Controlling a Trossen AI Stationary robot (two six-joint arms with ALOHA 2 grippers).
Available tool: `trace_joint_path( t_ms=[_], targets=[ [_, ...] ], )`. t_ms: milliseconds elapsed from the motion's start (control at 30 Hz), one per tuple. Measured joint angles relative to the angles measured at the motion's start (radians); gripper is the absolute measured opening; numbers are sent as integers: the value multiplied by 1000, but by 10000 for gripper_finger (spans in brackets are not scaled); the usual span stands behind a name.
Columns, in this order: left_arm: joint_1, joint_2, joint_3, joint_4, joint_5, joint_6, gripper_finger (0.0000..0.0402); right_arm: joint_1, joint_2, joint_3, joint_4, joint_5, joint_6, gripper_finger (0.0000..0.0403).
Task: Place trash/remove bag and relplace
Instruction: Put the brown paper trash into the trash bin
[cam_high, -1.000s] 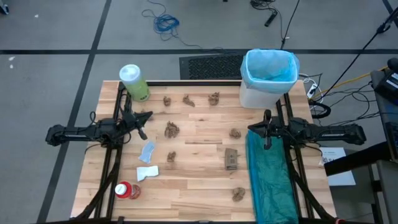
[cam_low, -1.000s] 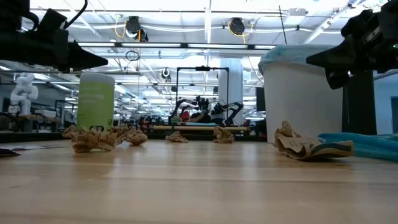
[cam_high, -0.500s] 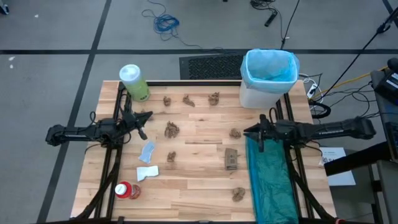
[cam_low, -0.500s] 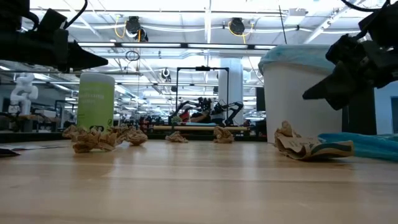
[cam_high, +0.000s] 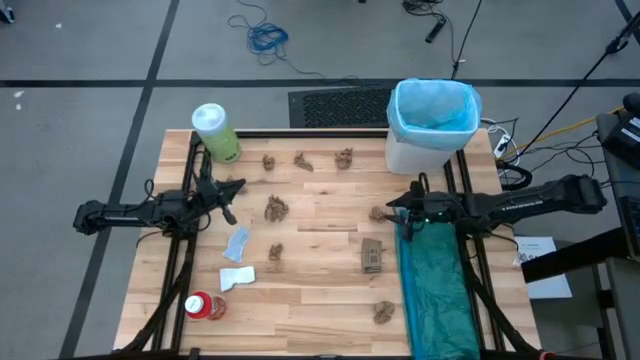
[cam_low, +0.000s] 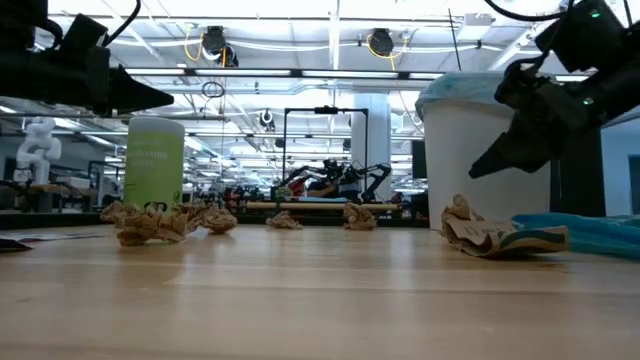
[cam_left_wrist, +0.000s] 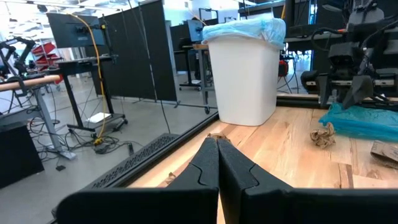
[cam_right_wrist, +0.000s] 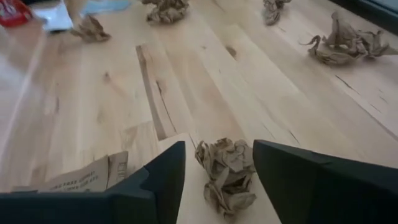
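the right gripper (cam_high: 392, 210) has moved in and down since before; it is half open above a brown paper wad (cam_right_wrist: 225, 173) on the table (cam_high: 320, 290). the left gripper (cam_left_wrist: 217, 163) waits, closed and empty.

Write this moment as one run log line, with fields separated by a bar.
right gripper: open, a crumpled paper wad below its fingers | left gripper: shut, waiting at table's left side | wastebasket: blue bag in place

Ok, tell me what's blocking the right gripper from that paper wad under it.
Nothing visible. The right gripper is open, with the paper wad showing below its fingers on bare table.
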Motion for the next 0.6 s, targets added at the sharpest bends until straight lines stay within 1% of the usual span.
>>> trace_joint_path(
  t_ms=[67,200,267,367,467,533,600],
  targets=[
    [0,0,0,0,5,-34,0,0,57,29,-1,0,-15,185],
    [0,0,0,0,9,-206,0,0,165,80,-1,0,-17,185],
    [0,0,0,0,10,-254,0,0,216,99,-1,0,-10,185],
    [0,0,0,0,10,-260,0,0,295,124,-4,0,26,185],
    [0,0,0,0,9,-214,0,-2,373,141,-8,4,72,183],
    [0,0,0,0,9,-202,0,-9,420,151,-9,7,91,176],
    [0,0,0,0,19,-183,0,-15,460,160,2,9,107,158]
  ],
)
